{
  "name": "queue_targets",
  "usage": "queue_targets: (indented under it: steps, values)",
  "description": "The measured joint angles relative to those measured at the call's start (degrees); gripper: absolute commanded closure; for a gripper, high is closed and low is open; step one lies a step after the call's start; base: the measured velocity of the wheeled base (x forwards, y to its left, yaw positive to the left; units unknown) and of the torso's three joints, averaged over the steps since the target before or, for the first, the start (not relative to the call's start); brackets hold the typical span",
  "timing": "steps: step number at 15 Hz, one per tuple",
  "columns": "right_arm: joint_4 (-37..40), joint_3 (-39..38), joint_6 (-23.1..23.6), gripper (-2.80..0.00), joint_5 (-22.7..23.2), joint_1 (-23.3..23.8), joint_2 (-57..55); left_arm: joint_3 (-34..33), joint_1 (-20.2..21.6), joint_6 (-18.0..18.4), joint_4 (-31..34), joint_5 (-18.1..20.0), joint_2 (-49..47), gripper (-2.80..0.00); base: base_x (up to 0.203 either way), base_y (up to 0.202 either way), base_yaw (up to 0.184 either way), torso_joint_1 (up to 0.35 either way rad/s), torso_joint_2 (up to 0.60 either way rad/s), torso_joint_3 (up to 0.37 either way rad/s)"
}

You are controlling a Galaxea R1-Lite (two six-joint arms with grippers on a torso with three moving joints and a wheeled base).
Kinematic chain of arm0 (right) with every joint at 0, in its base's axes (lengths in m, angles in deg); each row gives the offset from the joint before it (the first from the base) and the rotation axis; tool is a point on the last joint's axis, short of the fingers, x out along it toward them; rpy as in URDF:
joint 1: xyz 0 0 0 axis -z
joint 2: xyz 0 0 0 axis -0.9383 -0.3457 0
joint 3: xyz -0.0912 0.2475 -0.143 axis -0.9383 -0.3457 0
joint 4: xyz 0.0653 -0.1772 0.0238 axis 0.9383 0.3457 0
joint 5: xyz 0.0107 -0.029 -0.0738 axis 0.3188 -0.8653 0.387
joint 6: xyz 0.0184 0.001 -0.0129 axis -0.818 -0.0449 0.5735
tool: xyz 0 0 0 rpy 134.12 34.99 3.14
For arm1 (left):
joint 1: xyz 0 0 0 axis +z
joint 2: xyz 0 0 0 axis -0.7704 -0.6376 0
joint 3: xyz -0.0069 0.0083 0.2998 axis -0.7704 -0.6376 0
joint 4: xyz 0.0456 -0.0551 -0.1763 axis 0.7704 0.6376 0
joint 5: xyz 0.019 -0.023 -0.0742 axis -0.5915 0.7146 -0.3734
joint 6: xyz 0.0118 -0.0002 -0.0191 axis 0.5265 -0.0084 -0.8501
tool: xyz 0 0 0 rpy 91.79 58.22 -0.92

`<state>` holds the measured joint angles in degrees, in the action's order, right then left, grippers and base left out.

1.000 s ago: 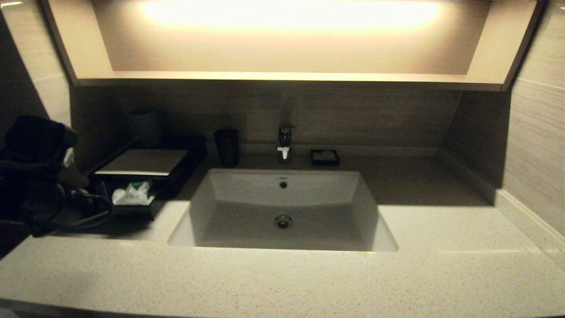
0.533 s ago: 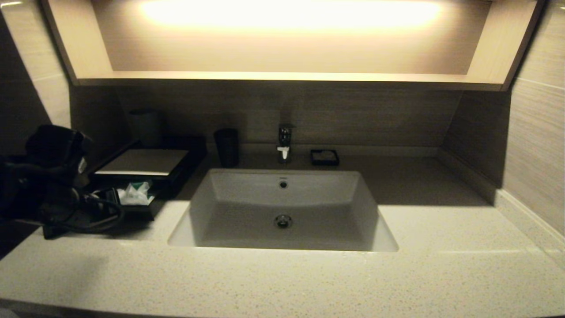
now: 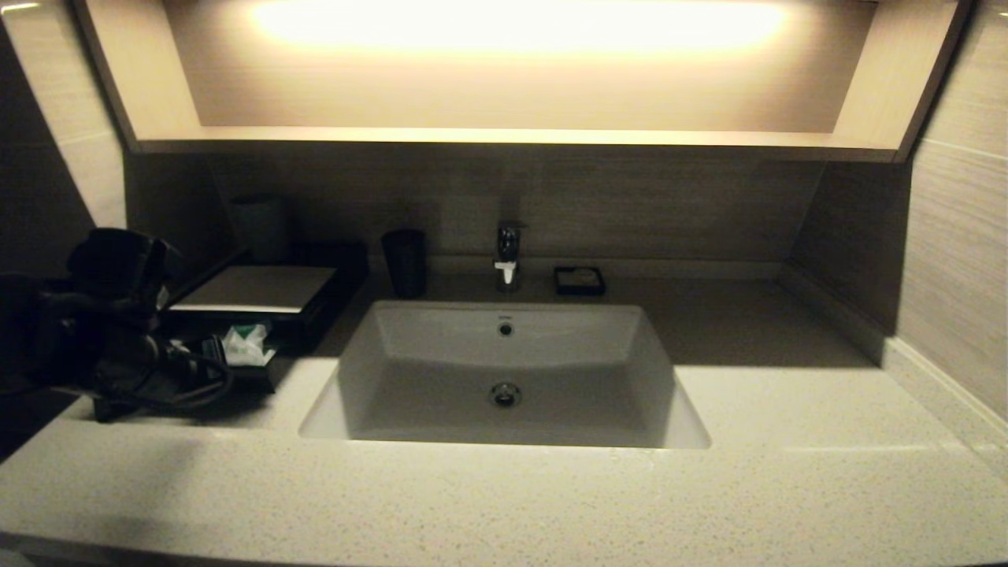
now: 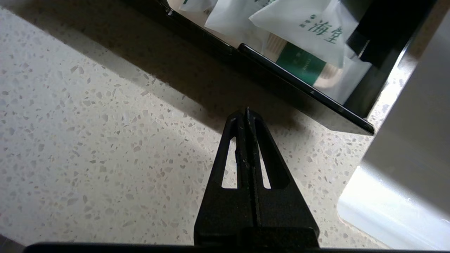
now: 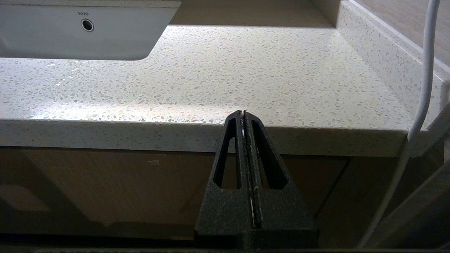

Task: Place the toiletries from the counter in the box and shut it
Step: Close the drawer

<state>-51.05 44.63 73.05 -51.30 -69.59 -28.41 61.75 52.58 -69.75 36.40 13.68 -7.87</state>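
Left end effector [image 4: 247, 114]: fingers are pressing flat together with nothing between them; it is hovering low over the speckled worktop [image 4: 88, 123], its tip pointing at the outer wall of the pull-out tray [image 4: 299, 93] and standing just short of it.
Left arm: in the head view it is reaching in from the left edge, its dark bulk sitting directly in front of the box [image 3: 260, 299].
Right end effector [image 5: 244, 116]: fingers are lying closed against each other, holding nothing; it is hanging parked in front of the worktop's front edge, a little above it and to the right of the sink [image 5: 88, 31].
Box: a low black case with a pale flat top panel is sitting at the back left of the worktop, left of the sink; its front tray is standing pulled out.
Toiletries [image 4: 302, 31]: white translucent packets with green labels are lying piled inside the tray, overlapping one another, one squarish pouch on top with green characters printed on it.
Behind the sink: a chrome tap [image 3: 508, 252], a dark cup [image 3: 404, 262] to its left and a small black soap dish [image 3: 579, 280] to its right are standing along the back wall.
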Motion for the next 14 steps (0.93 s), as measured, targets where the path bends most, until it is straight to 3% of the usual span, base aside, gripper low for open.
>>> queue_targets:
  steps: [14]
  values:
    - [-0.01, 0.0, 0.02, 0.0, 0.0, 0.0, 0.0, 4.49, -0.2, -0.07, 0.16, -0.09, -4.16, 0.0, 0.0, 0.0, 0.0, 0.0, 0.0, 0.0]
